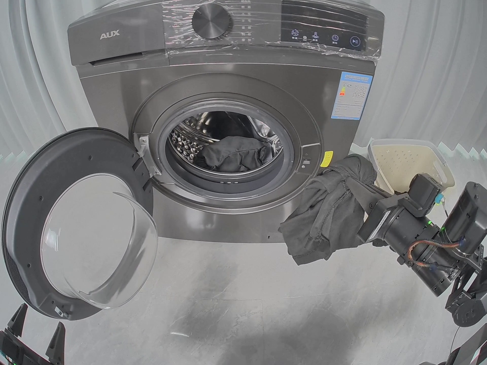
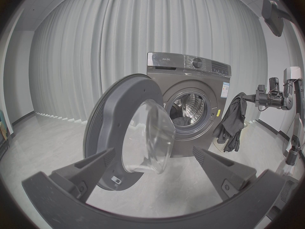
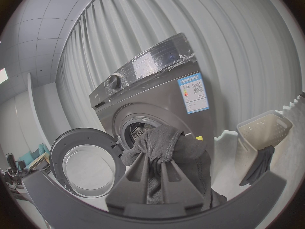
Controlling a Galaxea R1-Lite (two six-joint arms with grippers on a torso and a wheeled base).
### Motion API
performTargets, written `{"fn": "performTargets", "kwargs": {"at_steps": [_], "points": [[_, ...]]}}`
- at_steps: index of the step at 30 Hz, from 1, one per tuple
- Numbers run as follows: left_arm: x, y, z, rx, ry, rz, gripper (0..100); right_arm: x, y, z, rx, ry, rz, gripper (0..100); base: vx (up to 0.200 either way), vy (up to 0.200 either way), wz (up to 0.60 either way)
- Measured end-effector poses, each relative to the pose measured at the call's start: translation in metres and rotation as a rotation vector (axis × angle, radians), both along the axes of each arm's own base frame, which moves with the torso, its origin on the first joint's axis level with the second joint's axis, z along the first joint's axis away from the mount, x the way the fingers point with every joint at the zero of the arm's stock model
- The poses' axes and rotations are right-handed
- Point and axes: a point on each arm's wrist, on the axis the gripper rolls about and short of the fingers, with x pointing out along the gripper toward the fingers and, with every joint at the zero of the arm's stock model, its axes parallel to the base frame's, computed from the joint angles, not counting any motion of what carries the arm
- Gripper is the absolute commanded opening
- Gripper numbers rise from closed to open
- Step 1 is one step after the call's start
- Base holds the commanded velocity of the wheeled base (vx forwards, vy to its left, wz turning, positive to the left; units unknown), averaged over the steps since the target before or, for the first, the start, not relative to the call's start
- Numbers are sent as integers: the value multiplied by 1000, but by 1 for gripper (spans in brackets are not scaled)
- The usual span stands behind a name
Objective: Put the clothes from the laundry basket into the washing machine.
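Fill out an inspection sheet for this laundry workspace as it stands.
Surface: glossy grey floor.
Job's things: washing machine with its door open to the robot's left; first dark garment lies in the drum; held dark garment hangs in front of the machine's lower right; laundry basket stands at the machine's right, with a draped dark garment over its rim.
Clutter: nothing seen.
Grippers: right gripper shut on the held dark garment; left gripper open, low, facing the door, holding nothing.
Cables: copper-coloured cable looped on the right arm.
Surroundings: pale pleated curtain behind the machine.
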Motion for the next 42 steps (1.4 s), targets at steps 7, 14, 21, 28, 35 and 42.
{"fn": "performTargets", "kwargs": {"at_steps": [7,14,21,28,35,42], "points": [[0,0,0,19,1,-1,100,-9,14,-1,-9,6,76,0,0,0,0],[0,0,0,22,1,-2,100,-8,24,-8,-31,20,120,0,0,0,0],[0,0,0,35,1,-15,100,-7,39,-8,-17,10,163,0,0,0,0],[0,-1,0,61,-3,-42,100,5,53,-9,-1,12,100,0,0,0,0],[-6,-2,24,41,-113,-82,100,15,66,-6,38,8,96,0,0,0,0],[-8,-7,73,72,-167,-309,100,17,77,-1,80,-9,145,0,0,0,0]]}}
